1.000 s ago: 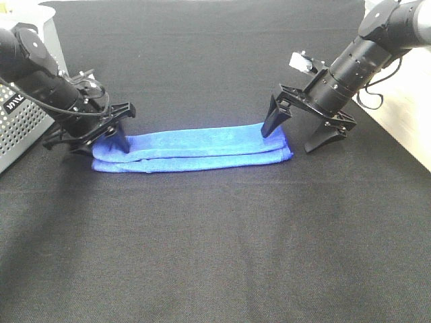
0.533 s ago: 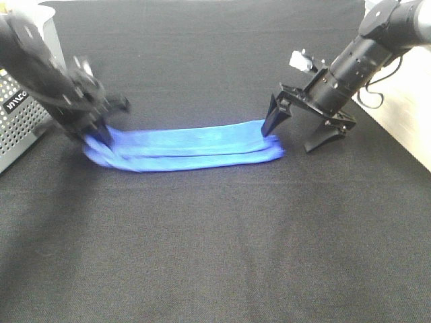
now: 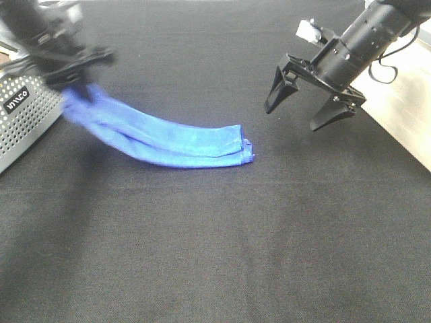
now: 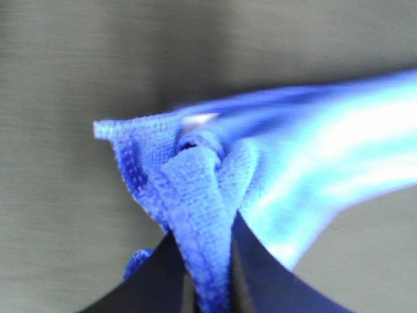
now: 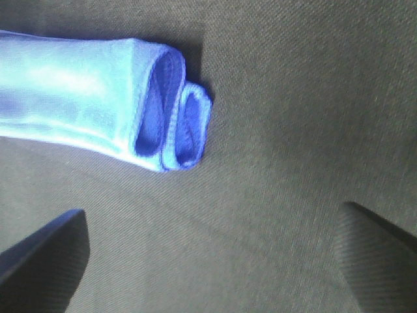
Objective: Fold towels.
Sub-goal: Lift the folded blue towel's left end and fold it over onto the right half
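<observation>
A blue towel (image 3: 168,138), folded into a long narrow strip, lies on the black tabletop (image 3: 215,235). My left gripper (image 3: 73,89) is shut on the towel's left end and holds it raised, so the strip slopes down to its right end on the table. The left wrist view shows the pinched towel (image 4: 195,195) between the black fingers (image 4: 260,274). My right gripper (image 3: 303,111) is open and empty, above the table to the right of the towel's free end. The right wrist view shows that folded end (image 5: 169,124) beyond the spread fingertips (image 5: 45,261).
A grey perforated metal box (image 3: 23,114) stands at the left edge, close to my left gripper. A light wooden surface (image 3: 404,101) borders the black cloth on the right.
My left gripper has lifted the towel's left end up and back to the left, dragging the whole strip leftward. My right gripper has risen.
</observation>
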Robot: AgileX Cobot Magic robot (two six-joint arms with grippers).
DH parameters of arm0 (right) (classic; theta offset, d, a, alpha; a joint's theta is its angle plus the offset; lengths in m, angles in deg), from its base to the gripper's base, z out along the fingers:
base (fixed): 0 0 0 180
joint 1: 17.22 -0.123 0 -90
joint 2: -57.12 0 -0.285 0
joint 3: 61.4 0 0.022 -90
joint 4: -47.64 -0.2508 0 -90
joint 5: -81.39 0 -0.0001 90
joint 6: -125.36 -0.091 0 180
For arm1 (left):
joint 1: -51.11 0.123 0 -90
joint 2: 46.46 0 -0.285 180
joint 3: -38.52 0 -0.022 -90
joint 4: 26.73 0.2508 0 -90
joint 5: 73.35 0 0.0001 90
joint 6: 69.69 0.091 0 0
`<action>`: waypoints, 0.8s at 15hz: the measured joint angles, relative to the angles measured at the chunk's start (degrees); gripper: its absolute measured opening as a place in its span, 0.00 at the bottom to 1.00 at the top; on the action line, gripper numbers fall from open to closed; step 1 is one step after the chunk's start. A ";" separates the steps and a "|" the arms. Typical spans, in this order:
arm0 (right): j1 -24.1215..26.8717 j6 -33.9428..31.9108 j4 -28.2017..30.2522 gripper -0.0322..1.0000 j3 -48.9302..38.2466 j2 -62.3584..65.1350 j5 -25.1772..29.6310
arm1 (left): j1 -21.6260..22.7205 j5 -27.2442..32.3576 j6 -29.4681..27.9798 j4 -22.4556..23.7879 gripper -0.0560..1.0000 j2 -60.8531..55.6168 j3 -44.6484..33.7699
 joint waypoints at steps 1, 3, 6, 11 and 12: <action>0.00 -0.06 0.06 0.96 0.00 1.09 0.46 | -2.75 0.06 -1.89 -0.29 0.12 0.17 1.20; 0.00 -0.11 0.06 0.96 0.00 2.69 0.57 | -8.82 0.06 -5.67 -0.97 0.12 3.38 4.64; 0.00 -0.17 0.17 0.96 0.00 4.87 0.69 | -13.01 -1.43 -9.97 -3.90 0.13 10.66 11.12; 0.00 -3.27 4.81 0.96 0.00 7.45 1.09 | -14.67 -6.88 -14.32 -12.03 0.70 17.76 19.65; 0.00 -3.44 4.93 0.96 0.00 7.45 1.09 | -14.67 -8.02 -14.09 -13.12 0.73 17.48 19.71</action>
